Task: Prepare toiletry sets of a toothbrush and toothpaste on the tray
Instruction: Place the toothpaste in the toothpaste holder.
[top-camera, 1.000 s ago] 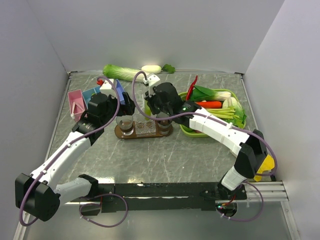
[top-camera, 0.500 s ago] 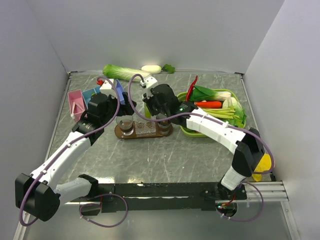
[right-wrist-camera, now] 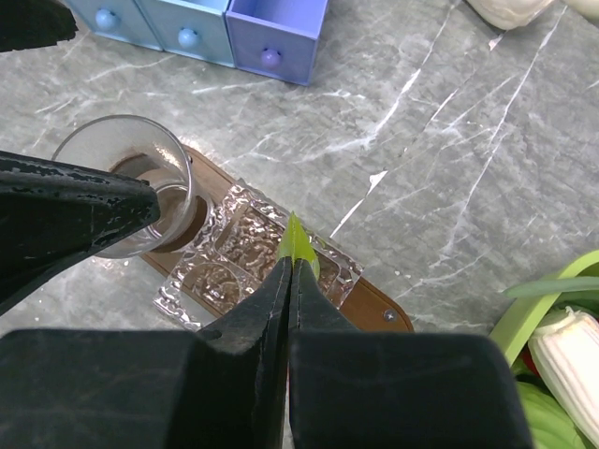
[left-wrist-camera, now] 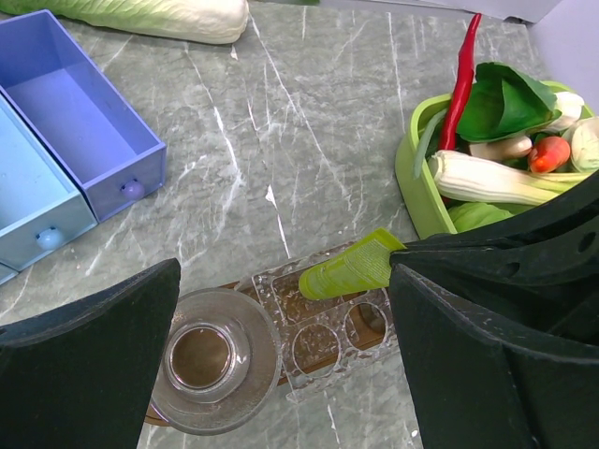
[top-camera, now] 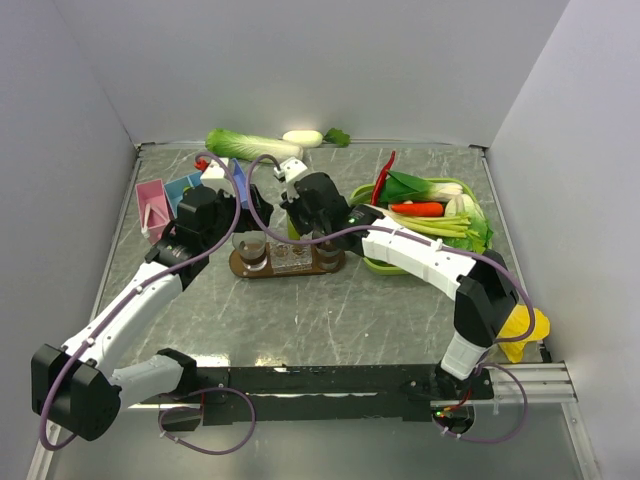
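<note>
right fingers (right-wrist-camera: pixel 248 318) over most of toothpaste (right-wrist-camera: pixel 298 243)

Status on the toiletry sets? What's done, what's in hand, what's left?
Done: no finished set visible. The tumbler on the tray looks empty, and no toothbrush shows.
In hand: the right gripper, jaws shut on a toothpaste tube, holds it over the clear holder on the tray. The left gripper hovers open and empty above the tumbler.
Left: place this tube, add a toothbrush, build every set.
</note>
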`<state>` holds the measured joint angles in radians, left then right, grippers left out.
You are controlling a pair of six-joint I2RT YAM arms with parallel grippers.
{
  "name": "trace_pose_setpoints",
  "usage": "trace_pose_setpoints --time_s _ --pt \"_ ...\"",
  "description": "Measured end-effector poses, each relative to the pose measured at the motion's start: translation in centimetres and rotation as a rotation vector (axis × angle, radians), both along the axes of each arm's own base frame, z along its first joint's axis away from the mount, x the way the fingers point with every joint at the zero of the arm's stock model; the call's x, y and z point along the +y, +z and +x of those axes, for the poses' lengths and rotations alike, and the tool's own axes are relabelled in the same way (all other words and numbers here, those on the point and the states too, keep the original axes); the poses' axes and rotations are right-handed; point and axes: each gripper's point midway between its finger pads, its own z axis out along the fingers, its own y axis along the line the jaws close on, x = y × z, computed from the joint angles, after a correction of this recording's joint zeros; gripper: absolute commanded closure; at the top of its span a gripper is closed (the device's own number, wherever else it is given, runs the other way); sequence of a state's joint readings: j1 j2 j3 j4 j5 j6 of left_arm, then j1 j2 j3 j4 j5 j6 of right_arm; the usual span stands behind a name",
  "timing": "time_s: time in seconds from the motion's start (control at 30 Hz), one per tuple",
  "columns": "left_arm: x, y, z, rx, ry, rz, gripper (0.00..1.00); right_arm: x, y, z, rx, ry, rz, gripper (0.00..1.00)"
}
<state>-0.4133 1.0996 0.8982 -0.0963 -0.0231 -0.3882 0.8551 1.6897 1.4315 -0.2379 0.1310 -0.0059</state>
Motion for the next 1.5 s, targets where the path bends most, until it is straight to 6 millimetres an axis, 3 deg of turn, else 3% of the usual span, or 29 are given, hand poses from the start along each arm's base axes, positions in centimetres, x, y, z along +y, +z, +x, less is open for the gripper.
trace_pose_setpoints --time_s 0.67,0.9,1.17,1.37,1.5 --pt "-0.1 -0.7 0.1 0.022 0.000 0.010 0.03 0.2 -1.0 0.4 0.001 -0.008 -0.017 1.00" --pt "0.0 -0.9 0.0 0.030 0.000 0.013 0.03 0.4 -2.6 0.6 0.020 -0.012 -0.044 1.00" --pt "0.0 -0.9 0.0 0.032 0.000 0.014 0.03 0.5 -2.5 0.8 0.011 -0.014 -0.042 1.00" --pt "0.0 -0.8 0.0 0.030 0.000 0.014 0.03 0.4 -2.5 0.9 0.008 -0.021 -0.045 0.82" --pt "0.0 -0.8 0.0 0.030 0.000 0.013 0.03 0.4 -2.5 0.9 0.005 -0.026 -0.048 0.76"
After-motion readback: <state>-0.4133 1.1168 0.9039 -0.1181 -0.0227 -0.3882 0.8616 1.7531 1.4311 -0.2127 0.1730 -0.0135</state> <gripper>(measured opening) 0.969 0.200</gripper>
